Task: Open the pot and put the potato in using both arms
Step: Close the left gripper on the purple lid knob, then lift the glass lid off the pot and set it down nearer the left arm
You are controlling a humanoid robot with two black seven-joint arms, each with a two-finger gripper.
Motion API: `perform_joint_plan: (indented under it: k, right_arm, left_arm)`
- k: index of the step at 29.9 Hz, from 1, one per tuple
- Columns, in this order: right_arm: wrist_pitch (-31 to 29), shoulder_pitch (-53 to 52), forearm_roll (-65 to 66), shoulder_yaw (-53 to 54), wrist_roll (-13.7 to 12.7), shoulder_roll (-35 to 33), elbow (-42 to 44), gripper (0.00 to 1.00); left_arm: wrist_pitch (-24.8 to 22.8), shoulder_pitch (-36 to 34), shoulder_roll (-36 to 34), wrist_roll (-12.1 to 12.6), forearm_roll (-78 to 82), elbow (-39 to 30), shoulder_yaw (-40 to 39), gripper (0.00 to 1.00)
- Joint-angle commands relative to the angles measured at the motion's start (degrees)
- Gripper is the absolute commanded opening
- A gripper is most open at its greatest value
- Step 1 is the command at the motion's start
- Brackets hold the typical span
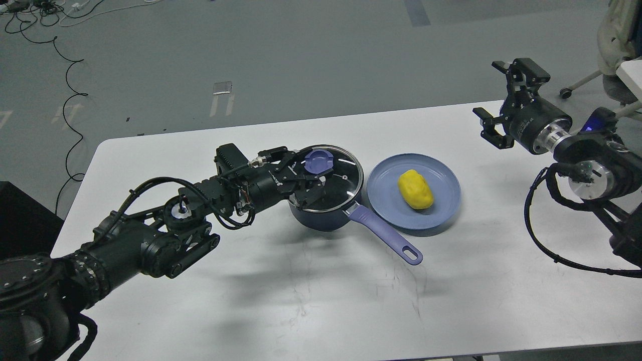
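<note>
Two arms in play over the white tabletop (301, 301). Nearest, the left gripper (313, 179) lies across the pot (321, 218), fingers closed on the blue knob (317, 161) of the glass lid (341, 185); the lid sits on the pot. Purple handle (383, 234) points toward the near right. Just beside the pot, the potato (415, 189) rests on the blue plate (386, 200). Farther right, the right gripper (504, 100) hangs wide open, empty, above the tabletop's far corner. Beyond: grey floor, cables (65, 95), a chair (609, 45).
</note>
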State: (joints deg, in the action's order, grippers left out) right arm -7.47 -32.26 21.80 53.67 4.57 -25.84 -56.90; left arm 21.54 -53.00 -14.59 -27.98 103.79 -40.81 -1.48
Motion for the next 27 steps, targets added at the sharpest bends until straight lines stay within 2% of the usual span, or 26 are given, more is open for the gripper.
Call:
perform_joint_plan:
  k: [1,10,16,24,27]
  right_arm:
    - [0.2,0.2,0.0,-0.1,0.0,0.0,0.3,1.0]
    - [0.2,0.2,0.0,-0.3,0.0,0.0,0.3,1.0]
    - [0.2,0.2,0.0,-0.4,0.0,0.0,0.3,1.0]
    - [0.2,0.1,0.0,-0.7,0.0,0.1,0.1,1.0]
    - [0.2,-0.1,0.0,-0.8,0.0,0.1,0.1,1.0]
  left_arm:
    - [0.0,-0.1,0.0,0.0,0.0,-0.2,0.0,0.47]
    - [-0.3,-2.9,-1.6,0.0,-0.9,-5.4,-0.1,0.47]
    - [-0.5,-6.7,-6.0,0.0,-8.0,-9.2,0.0,0.47]
    - [-0.4,-5.6,-18.3,0.0,-8.2,-9.5,0.0,0.47]
    - [0.2,-2.8,-23.7,0.0,-8.2,-9.5,0.0,0.47]
